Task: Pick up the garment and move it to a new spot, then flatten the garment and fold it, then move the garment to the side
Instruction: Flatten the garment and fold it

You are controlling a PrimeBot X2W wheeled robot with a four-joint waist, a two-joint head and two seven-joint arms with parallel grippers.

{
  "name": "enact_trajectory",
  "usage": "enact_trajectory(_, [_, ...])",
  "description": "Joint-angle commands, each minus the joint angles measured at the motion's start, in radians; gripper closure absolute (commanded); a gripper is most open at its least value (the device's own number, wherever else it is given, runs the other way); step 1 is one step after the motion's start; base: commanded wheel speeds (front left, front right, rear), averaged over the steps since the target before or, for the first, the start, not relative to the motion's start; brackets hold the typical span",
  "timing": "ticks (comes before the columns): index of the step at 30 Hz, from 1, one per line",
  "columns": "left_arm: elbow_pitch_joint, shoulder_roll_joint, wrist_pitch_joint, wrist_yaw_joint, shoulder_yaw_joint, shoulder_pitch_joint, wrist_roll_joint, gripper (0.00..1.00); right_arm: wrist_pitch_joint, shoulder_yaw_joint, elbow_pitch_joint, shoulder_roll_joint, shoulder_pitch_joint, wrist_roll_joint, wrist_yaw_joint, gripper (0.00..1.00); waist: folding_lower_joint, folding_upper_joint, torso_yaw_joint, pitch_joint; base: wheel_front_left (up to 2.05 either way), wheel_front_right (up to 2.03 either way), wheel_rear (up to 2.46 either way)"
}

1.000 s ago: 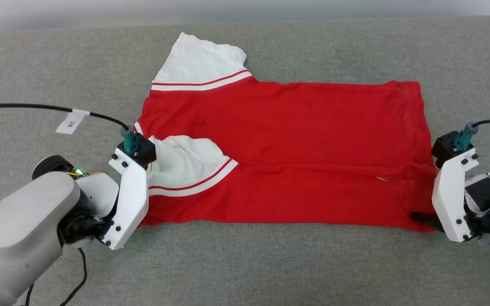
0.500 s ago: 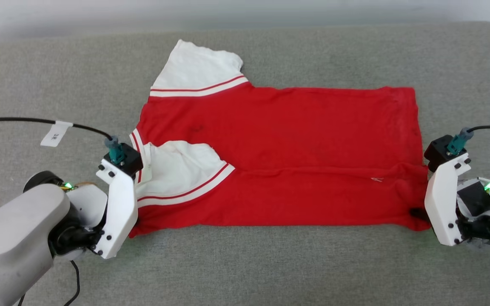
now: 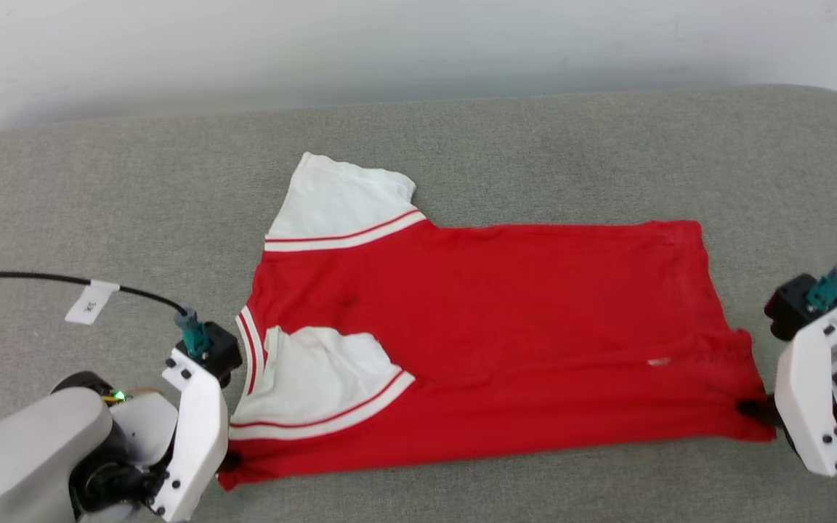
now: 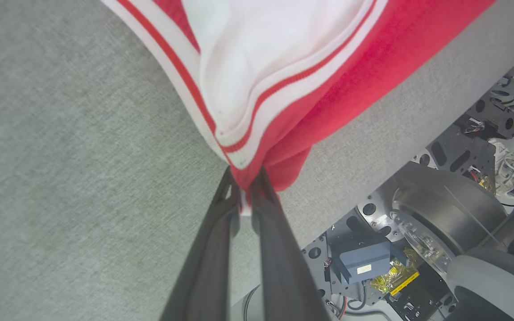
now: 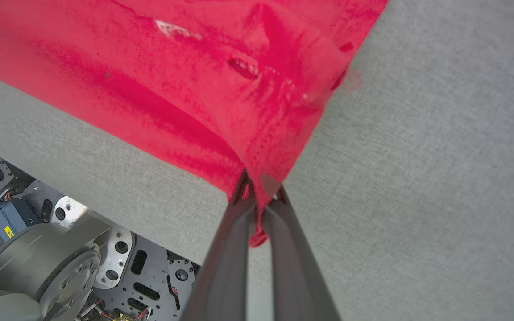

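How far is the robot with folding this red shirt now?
Done: the garment lies spread flat on the grey surface, near sleeve folded inward. In hand: left gripper and right gripper are each shut on a near corner, apparently pulling the near edge straight. Left: the far sleeve sticks out, folding is unfinished, and moving it aside remains.

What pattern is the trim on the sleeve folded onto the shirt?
White with a thin red stripe, on the sleeve trim; clearest in the head view.
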State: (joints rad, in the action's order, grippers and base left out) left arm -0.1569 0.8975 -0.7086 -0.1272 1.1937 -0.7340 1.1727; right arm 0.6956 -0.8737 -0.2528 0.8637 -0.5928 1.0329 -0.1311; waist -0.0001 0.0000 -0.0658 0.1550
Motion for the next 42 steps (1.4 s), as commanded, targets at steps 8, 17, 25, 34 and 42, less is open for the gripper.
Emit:
enact_trajectory(8, [0.010,-0.003,0.023,0.025,0.014,0.057,0.001,0.97,-0.028,-0.009,-0.023,0.008,0.092,-0.004,0.001,0.76,0.0001,0.0000,0.005,0.012,0.00,0.00,0.00])
enact_trajectory(17, [-0.022,0.007,0.144,0.052,-0.061,-0.019,-0.051,0.00,-0.232,0.089,-0.021,-0.016,0.091,-0.072,0.001,0.00,0.0001,0.0000,0.008,-0.030,0.00,0.00,0.00])
enact_trajectory(25, [-0.084,0.005,0.258,0.093,-0.132,-0.144,-0.153,0.00,-0.550,0.311,0.036,-0.073,0.095,-0.276,0.001,0.00,0.0001,0.0000,-0.018,-0.023,0.00,0.00,0.00])
enact_trajectory(34, [-0.205,-0.070,0.298,0.102,-0.185,-0.288,-0.193,0.00,-0.761,0.722,0.206,-0.341,0.241,-0.624,0.001,0.00,0.0001,0.0000,-0.071,0.062,0.00,0.00,0.00])
enact_trajectory(42, [-0.315,-0.143,0.266,0.093,-0.211,-0.429,-0.196,0.00,-0.825,0.938,0.459,-0.602,0.419,-0.819,0.001,0.00,0.0001,0.0000,-0.106,0.179,0.00,0.00,0.00])
